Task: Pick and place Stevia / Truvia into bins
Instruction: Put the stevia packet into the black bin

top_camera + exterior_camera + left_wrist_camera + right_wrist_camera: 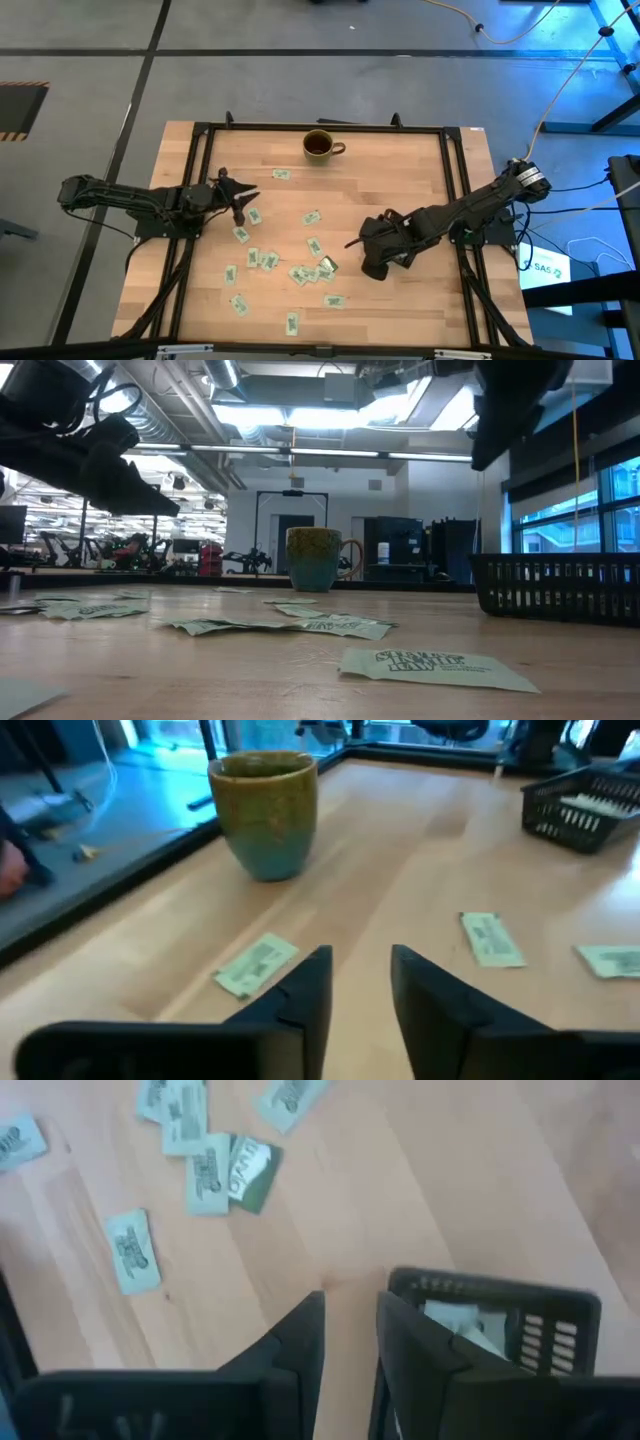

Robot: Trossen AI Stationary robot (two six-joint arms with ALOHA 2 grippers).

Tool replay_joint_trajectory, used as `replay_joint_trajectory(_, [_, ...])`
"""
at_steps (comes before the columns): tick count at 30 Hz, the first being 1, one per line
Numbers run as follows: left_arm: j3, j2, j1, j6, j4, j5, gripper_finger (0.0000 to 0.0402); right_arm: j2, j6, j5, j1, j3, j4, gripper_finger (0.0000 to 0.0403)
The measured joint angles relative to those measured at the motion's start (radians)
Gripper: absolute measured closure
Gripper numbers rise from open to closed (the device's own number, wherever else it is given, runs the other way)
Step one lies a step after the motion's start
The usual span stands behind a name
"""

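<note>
The left gripper is held slightly parted left of the mug. The right gripper, likewise empty and narrowly gapped, is poised farther from it.

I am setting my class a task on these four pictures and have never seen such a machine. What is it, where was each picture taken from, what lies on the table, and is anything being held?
It is a robot with two dark arms at a wooden table. One picture looks straight down, one looks level across the tabletop, and two come from cameras on the wrists.

Scattered on the table are small pale green and white sachets, with an olive and teal mug at the far edge. A black bin with a few sachets inside lies under the right arm.

The left gripper hangs above the table near the mug. The right gripper hangs beside the bin. Both show a gap between the fingers, and nothing is held.
</note>
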Motion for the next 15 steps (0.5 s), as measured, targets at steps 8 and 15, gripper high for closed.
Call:
replay_joint_trajectory(8, [0.122,0.055,0.006,-0.020,-0.001,0.031,0.0280,0.000,-0.138,0.007,-0.028,-0.002,0.131,0.0305])
replay_joint_trajectory(15, [0.342,0.292,0.122,-0.016,-0.201,0.068,0.0287,0.000,-0.164,0.010,-0.081,-0.002,0.180,0.0305])
